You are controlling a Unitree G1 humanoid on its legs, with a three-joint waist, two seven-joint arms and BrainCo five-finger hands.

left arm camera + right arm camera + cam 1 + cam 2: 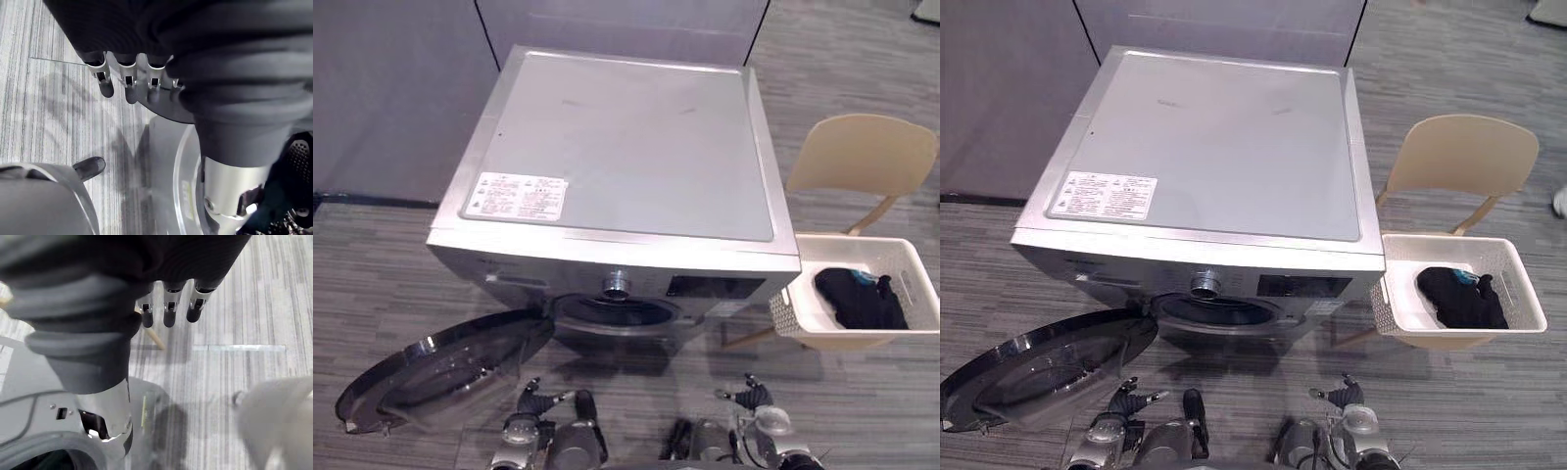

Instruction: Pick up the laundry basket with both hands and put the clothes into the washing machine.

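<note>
— Grey striped floor (pixel 862 392) everywhere, and a grey wall (pixel 391 88) at the back. What stands on it?

— One silver washer (pixel 626 137), seen from above. It has a white label (pixel 516 196) near the front left corner of its top, and a round knob (pixel 617 284) in the middle of the front panel.

— Is it closed?

— No. The round door (pixel 450 367) is swung wide open to the robot's left, upright above the floor. The drum (pixel 617 313) under the knob looks dark inside; I cannot tell if something is in it.

— And the basket?

— The white basket (pixel 911 259) is on the right, just beside the front right corner of the washer. It seems to sit on the seat of a beige chair (pixel 867 152), whose back rises behind it. Dark clothes (pixel 862 299) lie in it, toward its right side, with a small blue piece on top.

— Do the hands touch it?

— No, both are well apart from it, low in front of the washer. The left hand (pixel 126 81) hangs over the floor beside the open door, its fingers straight and a little apart, with nothing in them. The right hand (pixel 168 313) is the same: straight, relaxed fingers pointing to the floor, empty.
</note>
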